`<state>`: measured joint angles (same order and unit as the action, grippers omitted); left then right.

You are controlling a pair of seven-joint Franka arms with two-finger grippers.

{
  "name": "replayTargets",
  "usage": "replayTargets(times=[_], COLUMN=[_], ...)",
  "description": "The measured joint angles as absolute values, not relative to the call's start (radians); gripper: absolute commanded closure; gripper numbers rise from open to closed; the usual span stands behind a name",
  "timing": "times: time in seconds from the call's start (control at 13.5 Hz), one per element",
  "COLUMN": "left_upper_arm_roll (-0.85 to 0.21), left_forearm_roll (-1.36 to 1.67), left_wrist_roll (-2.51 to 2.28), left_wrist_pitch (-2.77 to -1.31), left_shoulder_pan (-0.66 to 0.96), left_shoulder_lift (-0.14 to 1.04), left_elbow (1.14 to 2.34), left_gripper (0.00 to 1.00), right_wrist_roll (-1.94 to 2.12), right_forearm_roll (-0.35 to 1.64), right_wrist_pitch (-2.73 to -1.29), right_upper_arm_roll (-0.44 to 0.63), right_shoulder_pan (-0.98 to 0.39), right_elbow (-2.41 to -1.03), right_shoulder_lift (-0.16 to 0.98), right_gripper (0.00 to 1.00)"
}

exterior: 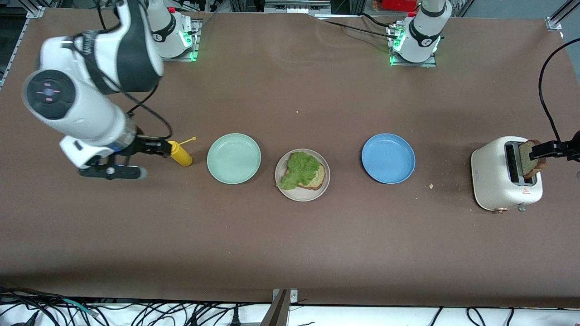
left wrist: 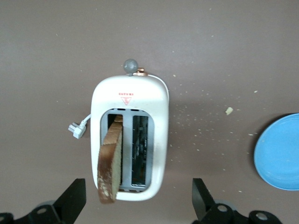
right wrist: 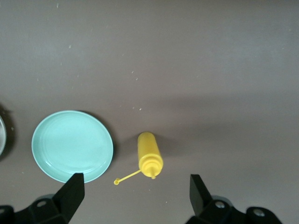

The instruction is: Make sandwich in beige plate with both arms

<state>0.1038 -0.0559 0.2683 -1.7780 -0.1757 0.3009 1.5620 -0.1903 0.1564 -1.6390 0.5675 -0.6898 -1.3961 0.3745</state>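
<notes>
Two plates sit bare on your table, the mint-green plate (exterior: 234, 158) toward the right arm's end and the blue plate (exterior: 388, 158) toward the left arm's end, with the beige plate (exterior: 302, 174) between them and a touch nearer the front camera. On the beige plate you've got one bread slice (exterior: 316, 177) with a ruffled lettuce leaf (exterior: 298, 170) draped over it; the leaf hides most of the bread, so only one edge and a corner show.

Your left gripper (left wrist: 138, 201) hangs over the white toaster (exterior: 504, 174) at the left arm's end, fingers (left wrist: 71, 201) spread wide and holding nothing. The second bread slice (left wrist: 110, 165) stands tilted in one slot, its lower part hidden inside the toaster; the other slot is empty. In the front view that arm is mostly cut off at the frame edge, with only the dark hand showing by the slice.

Your right gripper (right wrist: 133, 200) hovers over the yellow squeeze bottle (right wrist: 150, 154), which stands upright just beside the mint-green plate, cap dangling on its strap. Its fingers stand wide apart, gripping nothing. In the front view the arm's bulk covers much of that gripper. Crumbs (left wrist: 229, 110) dot the table between toaster and blue plate.
</notes>
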Motion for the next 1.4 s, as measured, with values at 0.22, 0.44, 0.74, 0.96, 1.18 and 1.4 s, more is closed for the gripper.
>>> replayTargets(times=[0.22,0.44,0.74,0.96,1.18,1.4], left_upper_arm_roll=[0.104,0.104,0.103,0.102,0.102,0.102], left_forearm_roll=[-0.056,-0.056,-0.056,-0.056,-0.056,-0.056], left_wrist_roll=[0.304,0.356,0.371,0.372,0.378,0.403], left_wrist_pitch=[-1.856,-1.939,-2.055,-2.076,-2.076,-2.076], left_shoulder_pan=[-0.207,-0.250,-0.274,-0.277,-0.278,-0.284], left_shoulder_lift=[0.304,0.302,0.301,0.300,0.301,0.310], left_elbow=[1.624,1.679,1.770,1.794,1.804,1.808], left_gripper=[0.00,0.00,0.02,0.59,0.81,1.00], right_wrist_roll=[-0.190,-0.189,-0.201,-0.194,-0.119,-0.114], right_forearm_roll=[0.134,0.091,-0.036,-0.003,0.021,0.012], right_wrist_pitch=[-1.595,-1.558,-1.564,-1.575,-1.593,-1.597], right_upper_arm_roll=[0.361,0.222,-0.016,0.022,0.079,0.045], right_shoulder_pan=[-0.439,-0.258,-0.085,-0.075,-0.068,-0.069], right_elbow=[-1.400,-1.490,-1.631,-1.680,-1.688,-1.688], right_shoulder_lift=[0.258,0.144,0.005,-0.046,-0.048,-0.048], right_gripper=[0.00,0.00,0.00,0.00,0.00,0.00])
